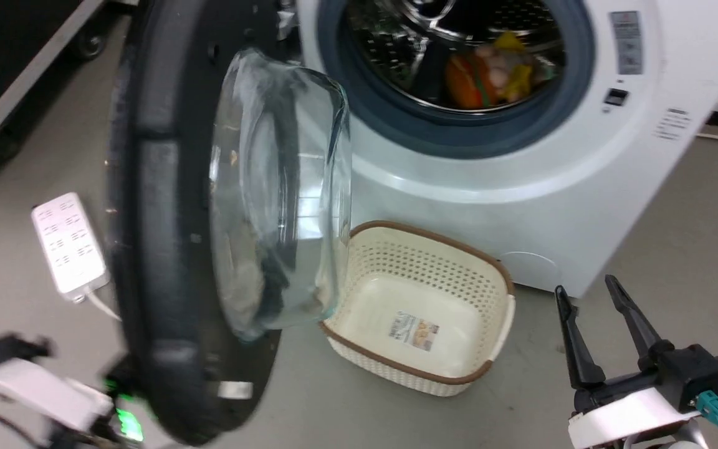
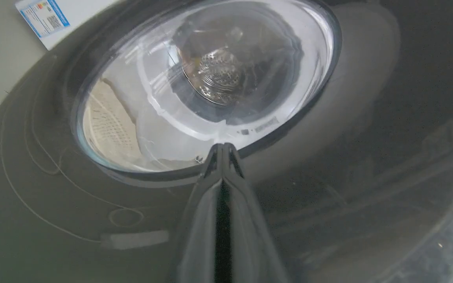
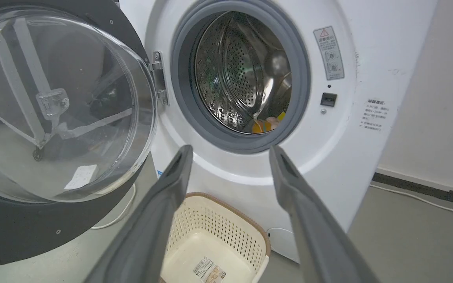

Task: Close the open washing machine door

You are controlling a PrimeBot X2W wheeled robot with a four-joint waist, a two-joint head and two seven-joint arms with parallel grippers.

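washing machine door (image 1: 166,249) stands open, left pincer (image 2: 223,146) at its outer face

the glossy black door hangs swung out at the left of the washing machine (image 1: 508,187), almost edge-on in the head view, its clear glass bowl (image 1: 278,187) bulging toward the machine; its metal hinge (image 3: 157,78) sits at the left side of the grey-ringed drum (image 3: 246,78) opening, which is uncovered; orange and yellow items (image 1: 490,72) lie low inside; in the left wrist view the left pincer's two fingers are pressed together with nothing between them, tips at the lower rim of the round window on the door's outer side; whether they touch it i cannot tell; the right pincer (image 1: 585,285) hovers at the lower right, well apart from the door, fingers spread wide and empty, pointing toward the machine front; a cream perforated basket (image 1: 421,312) with a brown rim stands on the floor (image 1: 677,249) just before the machine, beside the door's lower edge; a white power strip (image 1: 69,243) lies on the floor left of the door
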